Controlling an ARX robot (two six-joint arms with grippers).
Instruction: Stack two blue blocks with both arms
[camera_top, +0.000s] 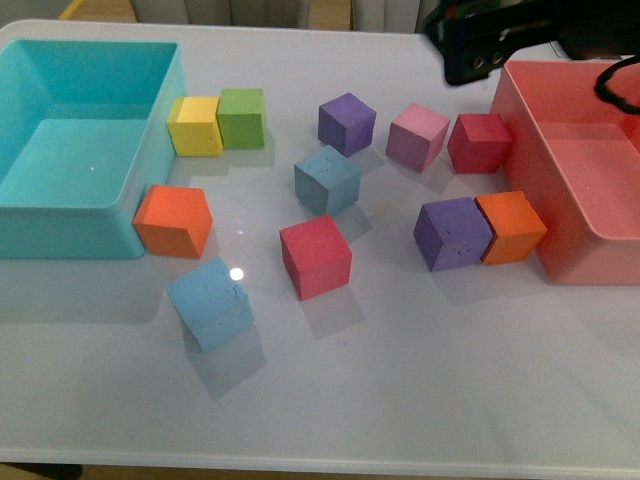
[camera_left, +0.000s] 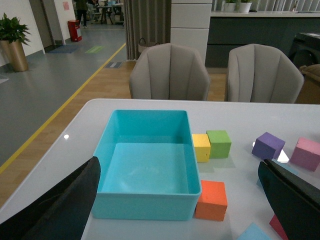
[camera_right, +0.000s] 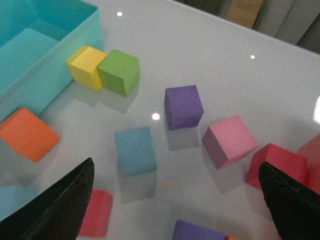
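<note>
Your two blue blocks are pitted foam cubes, lying well apart on the white counter (camera_top: 450, 380). The darker teal block (camera_top: 327, 180) sits near the middle. The sky-blue block (camera_top: 210, 303), turned askew, lies at its 7 o'clock, and a red block (camera_top: 315, 257) is at the teal one's 6 o'clock. The turquoise bin (camera_top: 60, 230) is out at 9 o'clock. Your left end effector (camera_left: 179, 167) and right end effector (camera_right: 176, 167) are both spread wide, holding nothing.
</note>
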